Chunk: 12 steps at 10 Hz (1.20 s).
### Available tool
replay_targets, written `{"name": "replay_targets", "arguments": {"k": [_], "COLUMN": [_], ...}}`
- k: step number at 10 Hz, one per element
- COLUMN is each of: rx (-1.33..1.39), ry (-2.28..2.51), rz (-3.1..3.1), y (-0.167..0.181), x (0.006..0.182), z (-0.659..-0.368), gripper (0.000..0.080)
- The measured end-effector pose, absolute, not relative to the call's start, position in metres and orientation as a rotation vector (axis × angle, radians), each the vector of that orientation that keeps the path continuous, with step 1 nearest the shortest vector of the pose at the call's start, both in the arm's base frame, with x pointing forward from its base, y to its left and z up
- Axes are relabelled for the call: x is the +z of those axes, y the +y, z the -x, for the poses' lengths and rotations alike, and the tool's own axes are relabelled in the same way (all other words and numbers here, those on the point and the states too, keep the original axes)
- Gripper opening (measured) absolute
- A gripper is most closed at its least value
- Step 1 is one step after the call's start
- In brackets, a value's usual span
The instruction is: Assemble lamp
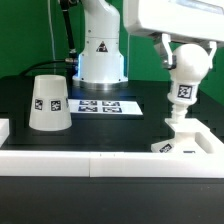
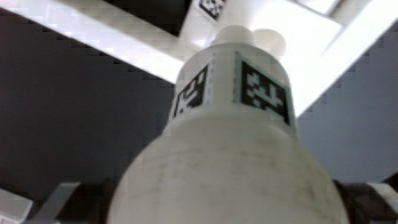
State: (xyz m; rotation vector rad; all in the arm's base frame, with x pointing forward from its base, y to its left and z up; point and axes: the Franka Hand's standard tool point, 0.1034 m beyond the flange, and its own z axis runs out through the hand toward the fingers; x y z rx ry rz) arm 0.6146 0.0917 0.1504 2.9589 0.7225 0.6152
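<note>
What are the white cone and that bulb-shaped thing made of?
The shade and bulb both look like matte white plastic, probably: smooth, even surfaces, no grain or gloss. Their black-and-white tags seem printed stickers, though that's unclear.

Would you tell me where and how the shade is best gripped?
Probably the narrow top end, coming straight down from above. The shade stands upright, wide end on the table, so its walls taper toward the top; there the span is smallest, and a grip lower down might slide up the slope.
</note>
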Motion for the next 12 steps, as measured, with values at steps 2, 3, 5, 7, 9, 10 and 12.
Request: {"name": "replay_targets", "arguments": {"k": [2,3,5,7,9,10,12], "rx": [0.628,0.623,0.619,0.617,0.606,0.601,0.586], "ry": [0.704,0.706,0.711,0.711,0.715,0.717,0.718], "rz": [-2.967,-2.97,-2.969,-2.97,-2.972,-2.972,-2.975], "y": [0.098,0.1,0.1,0.1,0.101,0.1,0.099], "x": [0.151,0.15,0.148,0.147,0.143,0.14,0.133], "z": [-0.615,-0.614,-0.614,-0.613,-0.612,-0.611,-0.609], "gripper": [0.0579,0.0579,0.0579,0.0579,0.0579,0.0579,0.0579]}}
